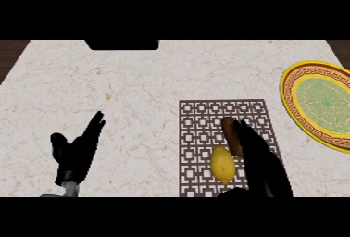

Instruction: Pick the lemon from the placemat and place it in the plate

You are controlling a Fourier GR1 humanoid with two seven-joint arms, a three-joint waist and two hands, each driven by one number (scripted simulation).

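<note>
Yellow lemon [222,164] is sitting on the placemat [205,125]; I am holding my open right hand [262,159] beside it, needing fingers curling around it.

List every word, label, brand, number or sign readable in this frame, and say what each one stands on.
None: no text can be read in the head view.
The plate bears only a yellow key-pattern rim and a green ornamental centre, no letters.
The placemat shows a brown geometric lattice, no writing.
The lemon, the brown item beside it, the counter, the left hand and the right hand carry no marks.
</note>
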